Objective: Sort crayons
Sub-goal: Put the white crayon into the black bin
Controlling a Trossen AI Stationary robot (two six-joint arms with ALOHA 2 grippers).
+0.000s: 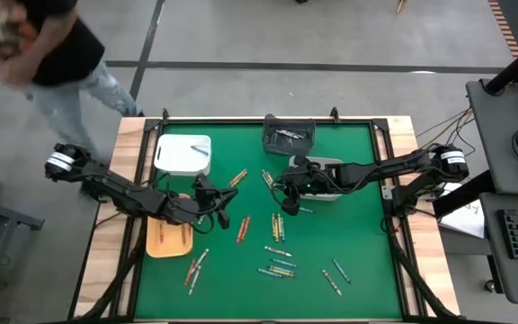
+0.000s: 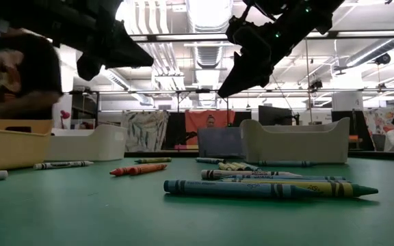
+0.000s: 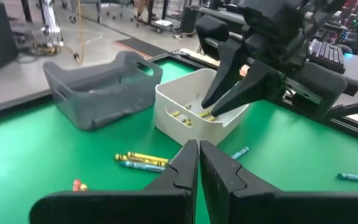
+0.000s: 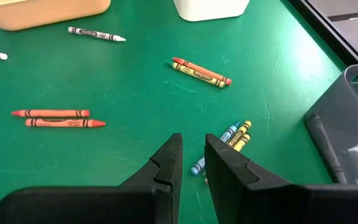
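Observation:
Crayons (image 1: 277, 265) lie scattered flat on the green table: red-orange ones (image 4: 58, 118), an orange and yellow pair (image 4: 201, 71), and blue and yellow ones (image 4: 229, 140). A few yellow crayons (image 3: 191, 115) lie in a white tray (image 3: 166, 102). My left gripper (image 3: 199, 152) is shut and empty, held above the table left of centre (image 1: 218, 214). My right gripper (image 4: 192, 140) hangs above the table's middle (image 1: 281, 191), just left of that white tray (image 1: 331, 191). Its fingers stand a narrow gap apart, with nothing between them.
A grey tray (image 1: 288, 135) stands at the far middle, a second white tray (image 1: 183, 153) at the far left and a tan tray (image 1: 169, 238) under my left arm. A person (image 1: 52, 54) stands beyond the far left corner.

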